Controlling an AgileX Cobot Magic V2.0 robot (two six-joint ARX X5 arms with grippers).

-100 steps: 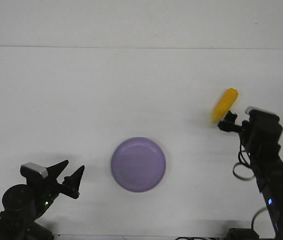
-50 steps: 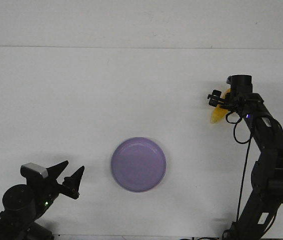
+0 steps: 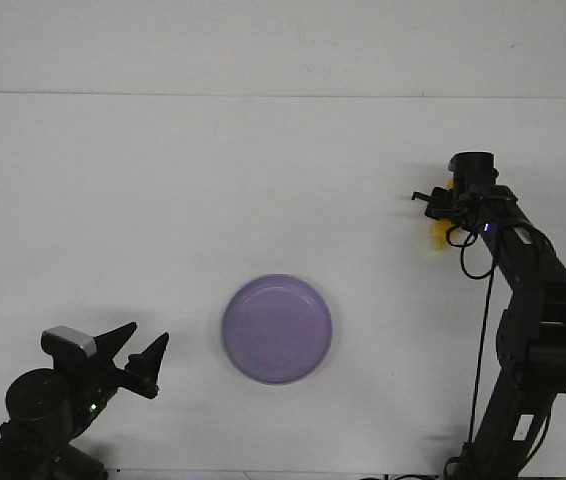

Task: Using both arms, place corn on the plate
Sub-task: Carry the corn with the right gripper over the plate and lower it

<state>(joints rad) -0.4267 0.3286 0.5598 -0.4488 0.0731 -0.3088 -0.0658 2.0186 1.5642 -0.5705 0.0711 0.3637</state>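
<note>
The lavender plate lies empty on the white table, near the front middle. The yellow corn lies at the right, far from the plate, and is mostly hidden under my right arm; only its lower tip and a sliver by the wrist show. My right gripper is down over the corn's middle; I cannot tell whether its fingers are closed on it. My left gripper is open and empty at the front left, well left of the plate.
The right arm's cable hangs in a loop beside its forearm. The table's far edge runs across the back.
My right arm has reached forward and come down over the corn, which now shows much less. The corn looks shifted slightly. The left arm and the plate have not moved.
</note>
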